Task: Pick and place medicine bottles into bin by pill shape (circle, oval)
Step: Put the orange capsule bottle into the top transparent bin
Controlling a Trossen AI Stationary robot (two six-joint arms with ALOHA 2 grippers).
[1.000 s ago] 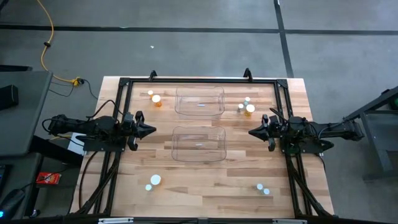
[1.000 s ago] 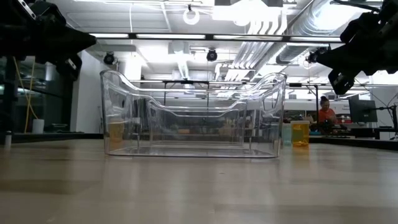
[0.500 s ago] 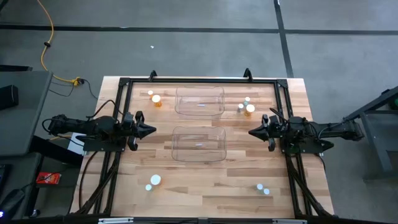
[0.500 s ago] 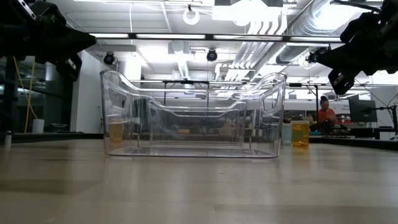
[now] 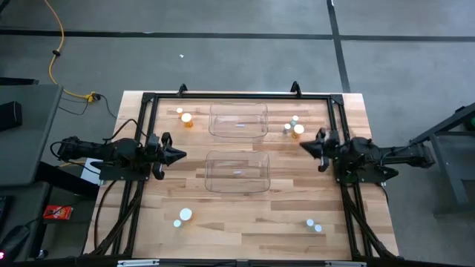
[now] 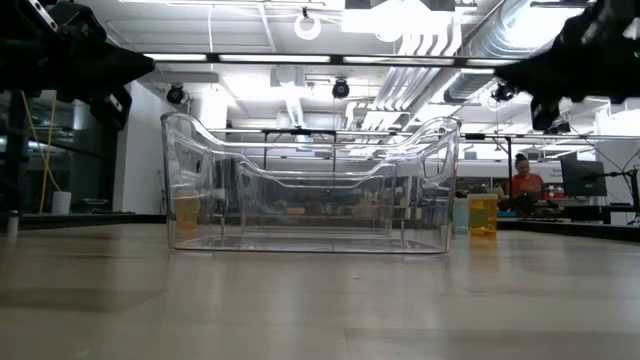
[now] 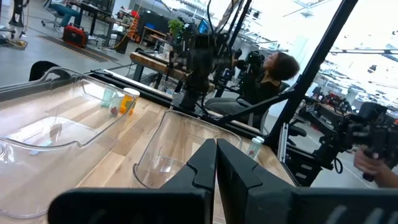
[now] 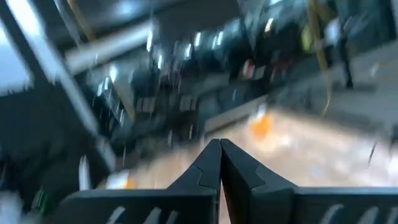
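Seen from above: pale wooden plank surface (image 5: 245, 215) inside a black tubular frame, carrying two clear plastic rectangular bins, the far bin (image 5: 238, 121) and the near bin (image 5: 237, 171), one behind the other along the middle. Scattered in four small groups, the tiny cylindrical medicine bottles: a translucent orange one with a white cap (image 5: 186, 119) beside a small whitish one at the far left; an orange one (image 5: 298, 130) with pale teal and whitish neighbours at the far right, just ahead of the right hand; a white-capped pair (image 5: 183, 215) at the near left; a pale pair (image 5: 313, 225) at the near right. None inside either bin, none held. Left hand (image 5: 180, 155), dark, two fingers pressed together to a point, empty, hovering left of the near bin and aimed at it; in its wrist view, fingertips (image 7: 216, 152) closed over the bin rim beyond. Right hand (image 5: 304, 145), likewise pressed together and empty, hanging right of the bins, near the far-right bottle group, its wrist view blurred. A seated person in orange (image 6: 522, 180) in the room behind, at table height.
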